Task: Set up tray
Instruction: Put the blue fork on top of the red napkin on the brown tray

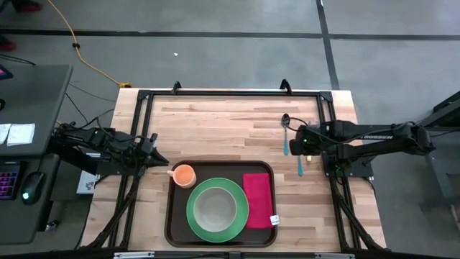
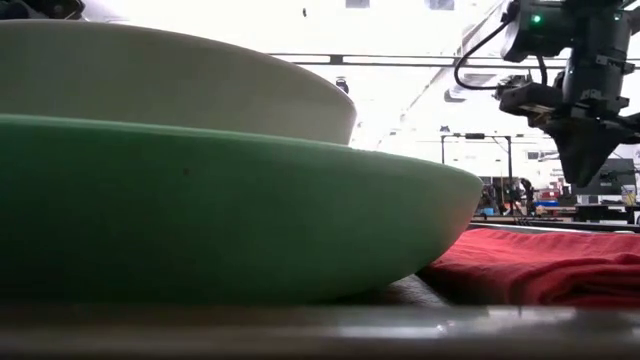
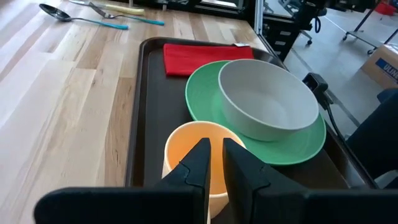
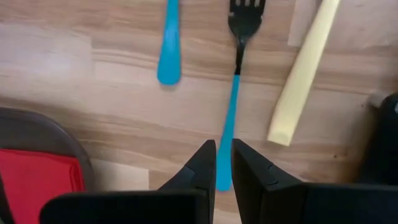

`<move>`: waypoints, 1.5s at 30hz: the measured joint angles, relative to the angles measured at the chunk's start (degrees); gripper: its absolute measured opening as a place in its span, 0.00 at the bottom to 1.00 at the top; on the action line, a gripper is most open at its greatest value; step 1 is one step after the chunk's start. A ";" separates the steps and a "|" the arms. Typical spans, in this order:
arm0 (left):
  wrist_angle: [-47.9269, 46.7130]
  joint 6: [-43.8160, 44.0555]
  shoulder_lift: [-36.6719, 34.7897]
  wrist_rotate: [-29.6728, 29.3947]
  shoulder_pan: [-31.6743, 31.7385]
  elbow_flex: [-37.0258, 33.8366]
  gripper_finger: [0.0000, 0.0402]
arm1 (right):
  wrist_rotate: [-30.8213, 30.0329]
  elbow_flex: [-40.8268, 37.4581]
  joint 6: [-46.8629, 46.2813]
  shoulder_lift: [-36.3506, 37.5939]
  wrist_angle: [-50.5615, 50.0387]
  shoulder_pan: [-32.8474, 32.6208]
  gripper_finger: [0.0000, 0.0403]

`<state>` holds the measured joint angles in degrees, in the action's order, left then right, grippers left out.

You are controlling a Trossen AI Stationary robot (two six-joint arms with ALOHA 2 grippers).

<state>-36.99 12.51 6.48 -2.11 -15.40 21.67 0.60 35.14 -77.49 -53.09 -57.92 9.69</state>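
Observation:
The dark brown tray (image 1: pixel 177 216) lies at the table's near middle. On it are a green plate (image 1: pixel 192 210) with a pale bowl (image 3: pixel 267 99) resting in it, an orange cup (image 1: pixel 185 175) at the far left corner, and a red napkin (image 1: pixel 257 198) along the right side. Right of the tray, a blue-handled fork (image 4: pixel 231 118), a blue-handled spoon (image 4: pixel 169 53) and a pale yellow knife handle (image 4: pixel 303 74) lie on the wood. My right gripper (image 4: pixel 223 155) hangs over the fork's handle, pointing down, shut to a slit. My left gripper (image 3: pixel 216 155) waits left of the cup, slightly open.
The black frame rails (image 1: pixel 230 93) run around the table's edges. A desk with a keyboard and mouse (image 1: pixel 29 188) stands beyond the left edge. Bare wood (image 1: pixel 215 126) lies between the tray and the far rail.

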 joint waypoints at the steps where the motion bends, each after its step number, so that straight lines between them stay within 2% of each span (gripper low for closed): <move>1: 0.01 0.00 0.00 0.00 0.00 0.00 0.18 | 0.24 -0.38 0.01 0.01 0.75 0.00 0.07; 11: 0.00 -0.17 0.00 -0.02 -0.01 0.00 0.18 | 1.38 -3.62 0.46 -0.18 7.25 0.00 0.07; 26: -0.38 -0.17 -0.01 -0.02 0.00 0.00 0.18 | 1.11 -5.08 -0.55 -0.21 7.16 0.00 0.08; 32: -0.48 -0.20 0.00 -0.04 0.00 0.00 0.18 | -1.49 -5.08 -2.05 -0.21 8.28 0.00 0.12; 38: -0.44 -2.23 0.00 -0.30 0.00 0.00 0.18 | -1.48 -5.07 -2.01 -0.21 9.84 0.00 0.18; 45: 0.42 -6.21 0.00 -3.20 -0.02 0.00 0.18 | -1.12 -5.05 -2.01 -0.21 11.71 0.00 0.24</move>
<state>-36.57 6.31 6.48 -5.31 -15.42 21.67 -0.52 30.09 -79.50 -53.30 -46.21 9.69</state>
